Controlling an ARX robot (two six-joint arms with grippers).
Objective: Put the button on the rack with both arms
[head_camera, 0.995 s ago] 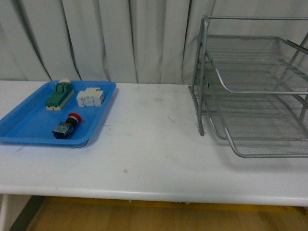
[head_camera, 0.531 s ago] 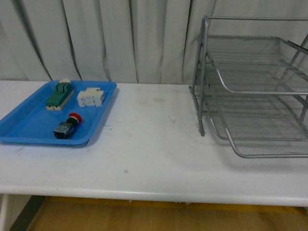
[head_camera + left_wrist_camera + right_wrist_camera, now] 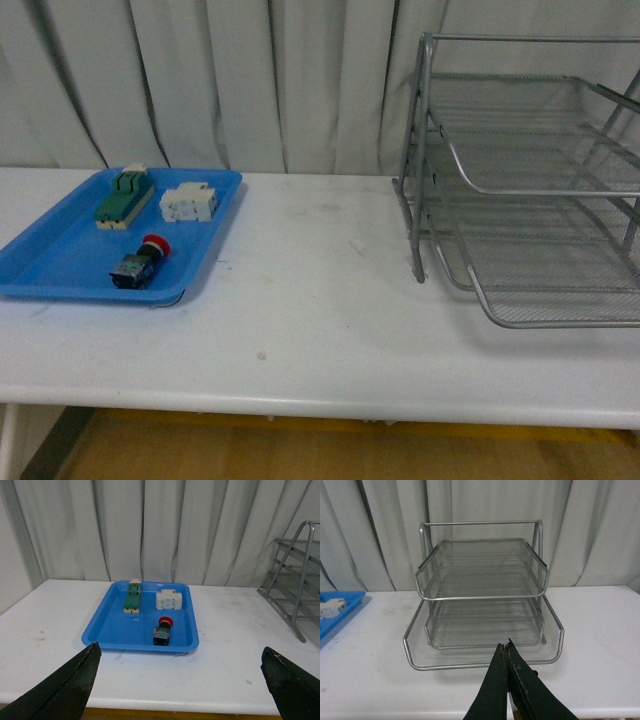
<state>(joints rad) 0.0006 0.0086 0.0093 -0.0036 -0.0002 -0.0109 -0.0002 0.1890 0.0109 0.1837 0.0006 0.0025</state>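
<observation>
The button [image 3: 139, 262], red cap on a black and blue body, lies on its side near the front of the blue tray [image 3: 60, 255] at the table's left; it also shows in the left wrist view [image 3: 163, 630]. The silver two-tier wire rack [image 3: 530, 190] stands at the right and fills the right wrist view [image 3: 482, 600]. Neither arm shows in the front view. My left gripper [image 3: 180, 677] is open and empty, back from the tray over the table's front edge. My right gripper [image 3: 504, 647] is shut and empty, in front of the rack's bottom tier.
A green and beige block [image 3: 124, 198] and a white terminal block [image 3: 189, 202] lie at the back of the blue tray. White curtains hang behind the table. The white tabletop [image 3: 310, 280] stretches bare between tray and rack.
</observation>
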